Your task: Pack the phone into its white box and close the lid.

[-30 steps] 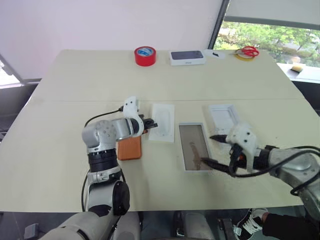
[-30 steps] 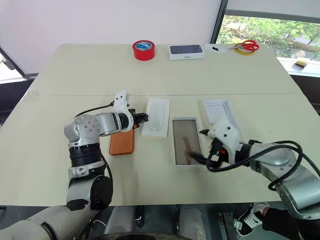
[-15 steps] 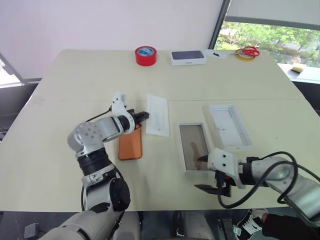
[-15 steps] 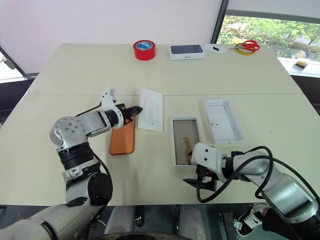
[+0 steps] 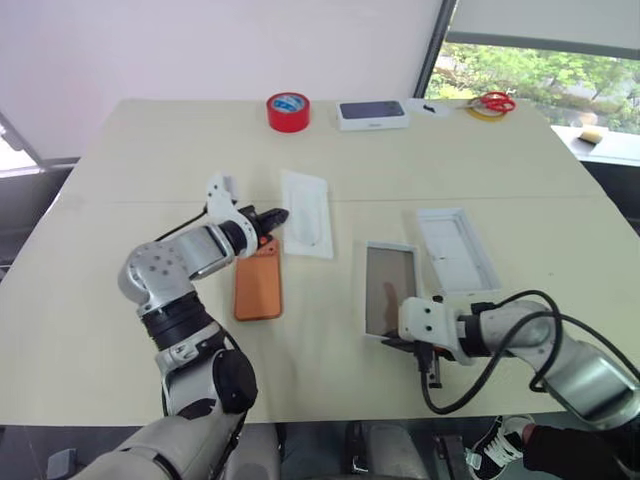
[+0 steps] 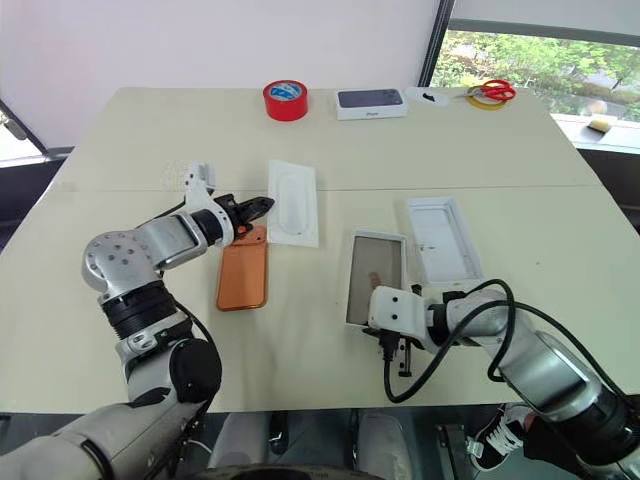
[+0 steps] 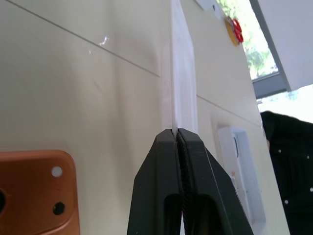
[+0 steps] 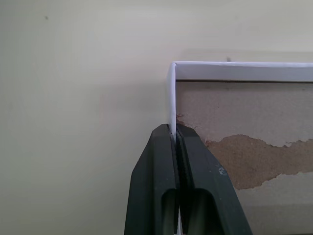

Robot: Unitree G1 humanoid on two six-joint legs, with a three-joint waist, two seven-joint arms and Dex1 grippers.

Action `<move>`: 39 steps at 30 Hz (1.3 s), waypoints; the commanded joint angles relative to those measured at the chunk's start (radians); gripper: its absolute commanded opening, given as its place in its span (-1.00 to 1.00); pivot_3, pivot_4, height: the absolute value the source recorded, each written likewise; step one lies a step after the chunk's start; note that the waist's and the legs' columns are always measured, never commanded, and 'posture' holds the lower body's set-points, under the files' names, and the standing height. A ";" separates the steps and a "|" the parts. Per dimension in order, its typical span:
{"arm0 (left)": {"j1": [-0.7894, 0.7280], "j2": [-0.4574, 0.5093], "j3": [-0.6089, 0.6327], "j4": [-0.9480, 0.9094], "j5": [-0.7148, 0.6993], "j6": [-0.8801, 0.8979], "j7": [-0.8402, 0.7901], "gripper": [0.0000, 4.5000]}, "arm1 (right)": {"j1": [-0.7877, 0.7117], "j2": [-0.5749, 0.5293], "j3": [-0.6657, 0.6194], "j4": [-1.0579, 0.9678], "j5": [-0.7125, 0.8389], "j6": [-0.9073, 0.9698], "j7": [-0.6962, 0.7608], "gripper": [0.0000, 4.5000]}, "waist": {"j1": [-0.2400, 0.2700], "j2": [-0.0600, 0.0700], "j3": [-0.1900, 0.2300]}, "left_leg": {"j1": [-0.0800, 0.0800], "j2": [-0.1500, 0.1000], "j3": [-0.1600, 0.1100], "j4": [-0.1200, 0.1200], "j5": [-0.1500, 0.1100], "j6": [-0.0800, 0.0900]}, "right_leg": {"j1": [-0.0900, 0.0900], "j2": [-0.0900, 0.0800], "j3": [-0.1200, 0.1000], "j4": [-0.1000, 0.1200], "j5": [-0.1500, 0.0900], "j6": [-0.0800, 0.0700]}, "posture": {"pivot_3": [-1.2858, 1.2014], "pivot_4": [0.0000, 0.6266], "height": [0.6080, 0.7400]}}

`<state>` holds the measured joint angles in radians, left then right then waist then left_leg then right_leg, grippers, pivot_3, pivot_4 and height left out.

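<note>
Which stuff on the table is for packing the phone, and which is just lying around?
For the job: phone, white box, lid, flat white insert.

Just lying about: red tape roll, dark-topped white box, red scissors.

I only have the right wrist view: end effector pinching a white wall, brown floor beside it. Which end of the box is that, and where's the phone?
Observer: The right end effector grips the white box at its near end, by the corner on the robot's left.
Operator: Phone?
Observer: The phone lies flat on the table, left of the box and apart from it, lenses up.
Operator: Left arm?
Observer: The left end effector is shut on the flat white insert, holding its edge just beyond the phone.
Operator: Lid?
Observer: The lid lies open side up, right of the box.
</note>
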<state>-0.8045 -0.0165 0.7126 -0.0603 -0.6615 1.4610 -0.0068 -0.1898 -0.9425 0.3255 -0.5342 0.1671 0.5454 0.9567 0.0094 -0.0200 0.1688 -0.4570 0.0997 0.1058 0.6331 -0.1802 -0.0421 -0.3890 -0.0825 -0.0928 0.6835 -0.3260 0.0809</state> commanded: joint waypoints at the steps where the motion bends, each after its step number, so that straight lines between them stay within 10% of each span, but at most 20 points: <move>1: -0.047 0.045 0.051 -0.004 -0.037 -0.044 0.007 -1.00 | -0.106 0.066 0.068 0.032 -0.048 -0.041 0.030 -0.98 | -0.003 0.000 0.000 | 0.000 0.000 0.000 0.000 0.000 0.000 | 0.000 0.000 0.000 0.000 0.000 0.000 | 0.03 -0.52 0.85; 12: -0.045 0.066 0.050 -0.011 -0.074 -0.064 0.029 -1.00 | -0.284 0.230 0.160 0.230 -0.143 -0.100 0.057 -0.98 | 0.003 -0.001 0.001 | -0.001 0.000 0.000 0.001 0.001 -0.002 | 0.000 -0.001 0.000 0.000 0.000 0.000 | 0.03 -0.52 0.85; 19: -0.011 -0.008 0.010 -0.067 -0.122 -0.011 0.050 -1.00 | -0.260 0.240 -0.044 0.196 -0.062 -0.061 0.001 0.27 | 0.006 -0.001 0.001 | -0.001 0.000 0.001 0.001 0.001 -0.002 | 0.000 -0.001 0.000 0.000 0.000 0.000 | 0.03 -0.52 0.85; 28: 0.096 -0.157 -0.053 -0.221 -0.135 0.127 0.087 -1.00 | -0.131 0.136 -0.274 0.161 0.010 -0.035 -0.012 0.27 | -0.002 -0.002 0.000 | -0.001 0.000 0.001 0.001 0.000 0.000 | 0.000 -0.001 0.000 0.000 0.000 0.000 | 0.03 -0.52 0.85; 39: 0.160 -0.197 -0.137 -0.261 -0.120 0.153 0.089 -1.00 | -0.137 0.150 -0.262 0.208 -0.002 -0.072 -0.043 0.27 | 0.004 -0.001 0.000 | 0.000 0.000 0.000 0.000 0.000 0.000 | 0.001 -0.001 0.000 0.000 0.000 0.000 | 0.03 -0.52 0.85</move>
<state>-0.6486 -0.1606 0.6028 -0.2838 -0.7682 1.6057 0.0892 -0.3147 -0.8010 0.0697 -0.3200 0.1683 0.4955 0.9227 0.0136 -0.0215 0.1692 -0.4572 0.0993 0.1063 0.6337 -0.1802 -0.0422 -0.3882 -0.0833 -0.0928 0.6830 -0.3259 0.0808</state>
